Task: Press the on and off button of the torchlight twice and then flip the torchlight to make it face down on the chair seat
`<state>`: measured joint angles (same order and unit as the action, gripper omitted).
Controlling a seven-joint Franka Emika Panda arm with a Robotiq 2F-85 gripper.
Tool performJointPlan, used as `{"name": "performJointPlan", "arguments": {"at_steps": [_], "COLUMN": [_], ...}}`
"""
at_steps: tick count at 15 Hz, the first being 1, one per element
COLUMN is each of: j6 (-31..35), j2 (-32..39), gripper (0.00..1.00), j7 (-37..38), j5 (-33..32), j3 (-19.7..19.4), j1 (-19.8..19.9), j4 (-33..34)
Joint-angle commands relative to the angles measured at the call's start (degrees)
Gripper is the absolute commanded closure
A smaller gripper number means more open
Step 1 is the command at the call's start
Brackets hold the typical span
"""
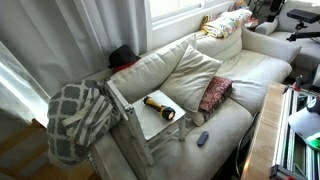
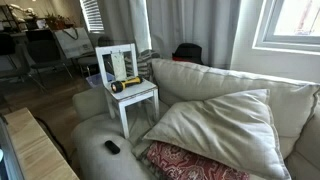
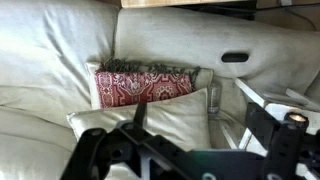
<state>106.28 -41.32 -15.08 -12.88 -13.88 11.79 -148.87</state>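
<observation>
In an exterior view the torchlight (image 1: 160, 107) lies on its side across the chair seat (image 1: 148, 125), its long axis diagonal and its black head toward the seat's front edge; no arm shows. In an exterior view it rests close to the backrest. In the wrist view the fingers (image 3: 285, 140) are spread wide and empty above a red pillow (image 3: 140, 85). The torchlight's head shows at the right edge there, on the white chair beside the fingers.

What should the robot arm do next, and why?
Probably swing the open gripper over to the torchlight. It lies on the chair seat, while the wrist view shows the gripper facing the red cushion on the sofa instead.
</observation>
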Motion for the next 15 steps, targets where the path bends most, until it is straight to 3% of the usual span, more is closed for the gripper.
{"name": "performJointPlan", "arguments": {"at_steps": [1, 9, 15], "j6": [-0.2, -0.2, 7.0], "j2": [0.0, 0.0, 13.8], "gripper": [0.0, 0.0, 0.0], "j7": [0.2, 0.2, -3.7], "j5": [-0.1, -0.1, 8.3], "j3": [-0.2, -0.2, 5.3], "j1": [-0.3, -0.3, -13.5], "j4": [0.1, 0.1, 2.2]}}
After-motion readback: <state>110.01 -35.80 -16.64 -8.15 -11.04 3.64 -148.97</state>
